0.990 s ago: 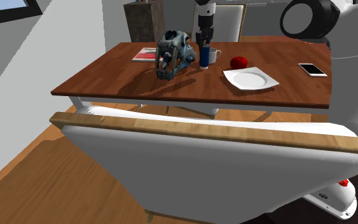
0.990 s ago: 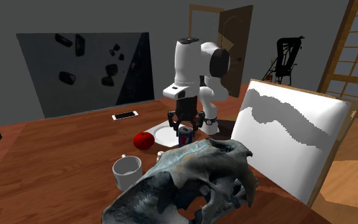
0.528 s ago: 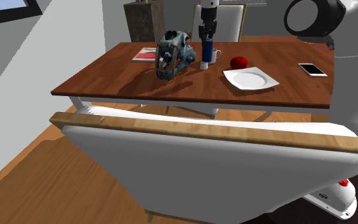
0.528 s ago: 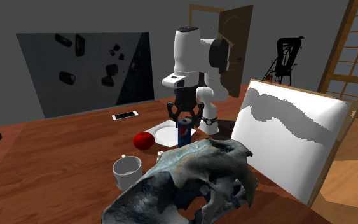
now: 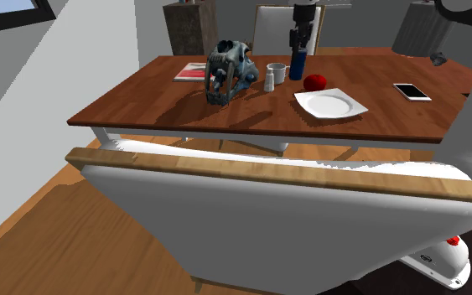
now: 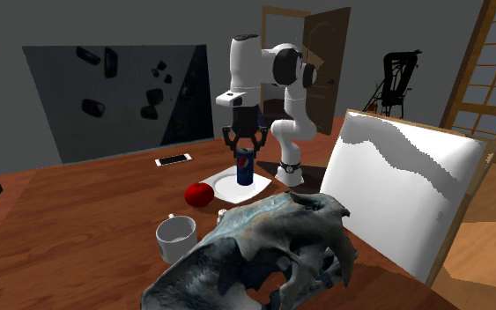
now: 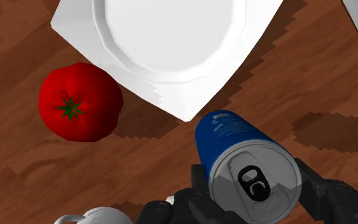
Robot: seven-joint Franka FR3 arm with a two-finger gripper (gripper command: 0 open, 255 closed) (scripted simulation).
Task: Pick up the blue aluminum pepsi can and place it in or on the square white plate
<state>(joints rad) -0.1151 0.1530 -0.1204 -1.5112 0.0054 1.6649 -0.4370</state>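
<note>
Tool (image 7: 255, 191): clasps the can (image 7: 229, 137) near its top; in the wrist view I see both fingers (image 7: 327, 194) pressed to its sides.
Can: blue, upright, hanging clear of the surface (image 5: 158, 100), just off the nearest corner of the plate (image 7: 190, 95).
Plate: square, white and bare; nothing lies in it.
Mug (image 6: 176, 238): white, well apart from the plate; from the second exterior view it looks empty to me.
Risk, early release: I judge the can is not yet over the plate's middle. Let go now, it would land on the surface or the raised rim, then could topple and roll.
Risk, tomato (image 7: 80, 102): it sits just beside the plate, so a low sideways pass could knock it.
Risk, grip: my hold is high on a smooth can; a jerk might let it slip.
</note>
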